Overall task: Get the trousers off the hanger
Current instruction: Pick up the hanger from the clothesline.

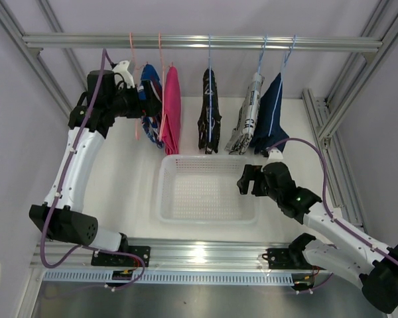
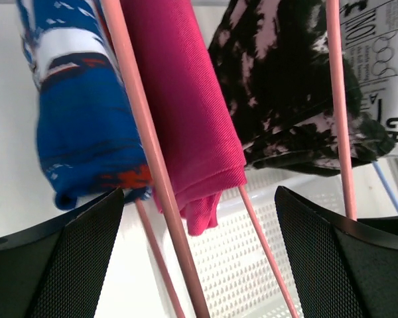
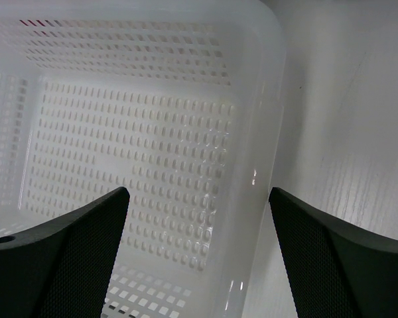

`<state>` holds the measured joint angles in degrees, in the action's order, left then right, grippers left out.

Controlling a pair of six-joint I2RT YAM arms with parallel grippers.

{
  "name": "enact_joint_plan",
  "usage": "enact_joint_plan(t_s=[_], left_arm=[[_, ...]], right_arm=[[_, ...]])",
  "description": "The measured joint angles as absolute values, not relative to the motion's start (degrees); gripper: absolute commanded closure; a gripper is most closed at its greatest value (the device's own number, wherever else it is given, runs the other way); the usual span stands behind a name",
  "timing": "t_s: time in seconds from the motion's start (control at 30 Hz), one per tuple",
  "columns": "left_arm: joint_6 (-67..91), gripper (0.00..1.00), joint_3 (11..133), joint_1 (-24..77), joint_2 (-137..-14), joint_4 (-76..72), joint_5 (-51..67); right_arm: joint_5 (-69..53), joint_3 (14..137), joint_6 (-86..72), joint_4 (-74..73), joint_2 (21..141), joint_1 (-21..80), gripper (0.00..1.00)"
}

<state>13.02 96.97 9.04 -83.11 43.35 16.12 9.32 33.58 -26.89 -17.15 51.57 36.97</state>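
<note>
Bright, even light; glare on the front rail (image 1: pixel 200 251); wrist close-ups seem slightly soft.

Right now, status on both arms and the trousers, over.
Left gripper open, facing pink trousers, nothing held. Right gripper open above basket. All five pairs on hangers. No obstruction seen.

Five small trousers hang folded in a row. From the left: the blue pair (image 1: pixel 150 99) with a red-white pattern, the plain pink pair (image 1: pixel 171 109) just beside it, the black pair (image 1: pixel 209 112) blotched white (hanging apart), the white pair (image 1: pixel 247 122) with black print, and the dark denim pair (image 1: pixel 270 116) just beside it.
</note>
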Motion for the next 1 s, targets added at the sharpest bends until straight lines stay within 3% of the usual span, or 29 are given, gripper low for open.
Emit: enact_joint_plan(t_s=[0.17, 0.47, 0.63, 0.77, 0.8, 0.87, 1.0], left_arm=[[16.43, 0.04, 89.86, 4.78, -80.42, 35.99, 23.46], [27.59, 0.22, 75.20, -3.05, -72.64, 14.41, 35.05], [32.40, 0.24, 68.90, -3.40, -69.71, 2.37, 40.05], [35.20, 0.40, 68.25, -3.42, -70.28, -2.74, 43.86], [36.29, 0.55, 68.25, -3.44, -70.67, -4.12, 44.88], [38.76, 0.72, 68.05, -3.62, -71.99, -6.81, 47.03], [45.23, 0.90, 65.87, -4.01, -74.28, -13.50, 50.68]], right_arm=[[9.02, 33.58, -26.89, -16.78, 52.29, 36.56, 0.08], [8.58, 33.54, -26.92, -16.27, 53.91, 36.01, 0.09], [8.54, 33.54, -26.89, -15.86, 54.59, 35.86, 0.09], [8.51, 33.54, -26.89, -15.88, 55.00, 35.66, 0.09], [8.51, 33.54, -26.89, -15.81, 55.05, 35.59, 0.09], [8.54, 33.54, -26.89, -15.68, 55.27, 35.44, 0.09], [8.84, 33.54, -26.89, -15.77, 56.05, 35.38, 0.09]])
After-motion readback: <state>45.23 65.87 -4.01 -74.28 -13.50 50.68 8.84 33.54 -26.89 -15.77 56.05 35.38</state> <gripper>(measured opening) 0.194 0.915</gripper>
